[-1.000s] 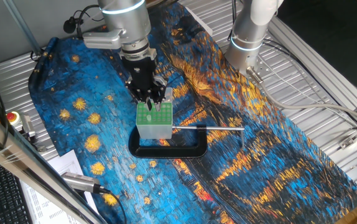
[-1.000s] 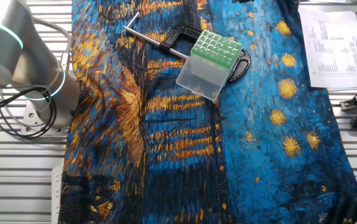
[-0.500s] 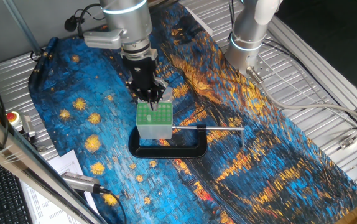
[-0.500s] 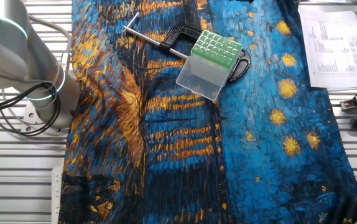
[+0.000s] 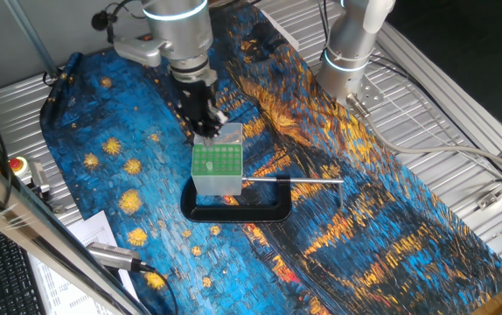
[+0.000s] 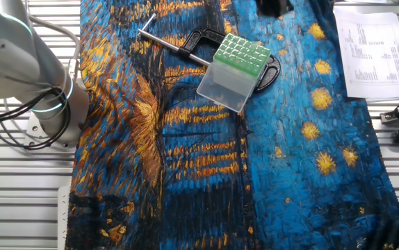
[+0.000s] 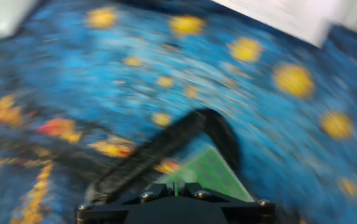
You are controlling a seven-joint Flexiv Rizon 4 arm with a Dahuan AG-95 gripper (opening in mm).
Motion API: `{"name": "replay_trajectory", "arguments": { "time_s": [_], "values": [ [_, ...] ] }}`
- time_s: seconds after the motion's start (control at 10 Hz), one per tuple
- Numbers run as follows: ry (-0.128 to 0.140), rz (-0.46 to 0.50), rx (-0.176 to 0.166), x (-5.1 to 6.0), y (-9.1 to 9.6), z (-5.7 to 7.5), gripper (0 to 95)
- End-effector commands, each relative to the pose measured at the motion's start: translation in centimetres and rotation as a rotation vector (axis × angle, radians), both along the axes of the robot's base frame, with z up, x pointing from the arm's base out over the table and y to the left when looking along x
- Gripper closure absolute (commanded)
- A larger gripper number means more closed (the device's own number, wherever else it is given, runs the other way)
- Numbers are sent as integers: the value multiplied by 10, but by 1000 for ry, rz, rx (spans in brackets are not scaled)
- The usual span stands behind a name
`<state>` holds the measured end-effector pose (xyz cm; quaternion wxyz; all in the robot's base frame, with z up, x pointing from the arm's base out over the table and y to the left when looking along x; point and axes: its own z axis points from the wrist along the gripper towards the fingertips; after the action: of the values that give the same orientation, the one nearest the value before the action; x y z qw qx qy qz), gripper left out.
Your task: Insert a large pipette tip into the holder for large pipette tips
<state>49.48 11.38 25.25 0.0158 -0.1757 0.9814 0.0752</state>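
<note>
The holder [image 5: 217, 171] is a frosted-white box with a green holed top plate, standing on the painted cloth inside a black C-clamp. It also shows in the other fixed view [image 6: 235, 69] and blurred at the bottom of the hand view [image 7: 206, 171]. My gripper [image 5: 205, 129] hangs tilted high above the holder, apart from the plate. In the hand view the gripper [image 7: 175, 190] has its jaws close together, with only a thin slit between them. I cannot make out the large pipette tip in any view.
The black C-clamp [image 5: 233, 212] lies around the holder's base, and its metal rod [image 5: 295, 180] points right. A second arm's base [image 5: 347, 61] stands at the back right. Papers [image 6: 370, 48] and a silver pen-like cylinder [image 5: 115, 256] lie beside the cloth.
My gripper has drawn back and tilted. Its fingers looked spread a second ago and now stand close together. The holder has not moved.
</note>
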Motion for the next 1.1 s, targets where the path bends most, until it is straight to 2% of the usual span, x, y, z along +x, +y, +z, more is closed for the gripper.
{"name": "replay_trajectory", "arguments": {
  "time_s": [0.1, 0.3, 0.4, 0.5, 0.6, 0.8, 1.1],
  "values": [
    [151, -351, -179, 3, -78, -25, 760],
    [158, -341, -176, -2, -98, -33, 760],
    [153, -315, -159, -6, -108, -37, 760],
    [155, -311, -145, -6, -108, -37, 760],
    [158, -320, -151, -6, -108, -37, 760],
    [164, -417, -151, -6, -108, -37, 760],
    [167, -450, -146, -6, -102, -36, 760]
  ]
}}
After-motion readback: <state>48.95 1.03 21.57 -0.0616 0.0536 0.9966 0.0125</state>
